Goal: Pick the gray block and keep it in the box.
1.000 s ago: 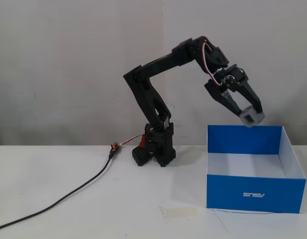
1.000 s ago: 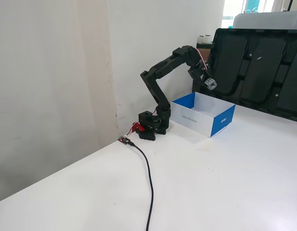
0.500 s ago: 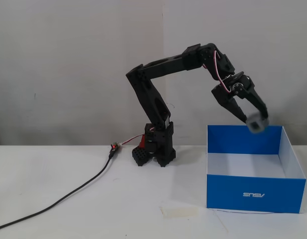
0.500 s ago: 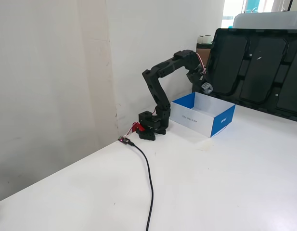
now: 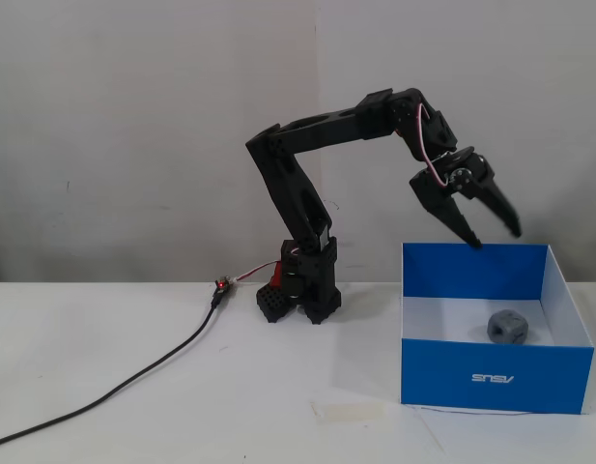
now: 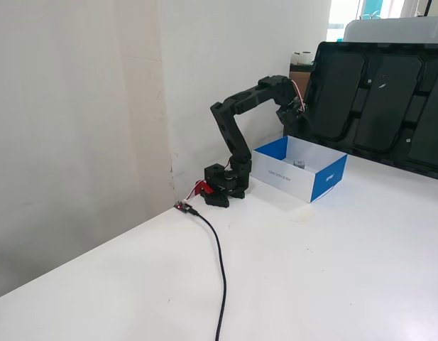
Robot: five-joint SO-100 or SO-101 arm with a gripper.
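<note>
The gray block lies inside the blue box, on its white floor toward the right; in a fixed view the gray block shows only as a small speck above the rim of the box. My black gripper hangs open above the box's back wall, nothing between its fingers. In a fixed view the gripper sits above the box, dark against the black panel behind.
The arm's base stands left of the box, with a black cable trailing off to the left across the white table. A strip of tape lies in front of the box. Black trays lean behind the box.
The gripper opened and the gray block dropped from its fingers into the box. The arm itself barely moved.
</note>
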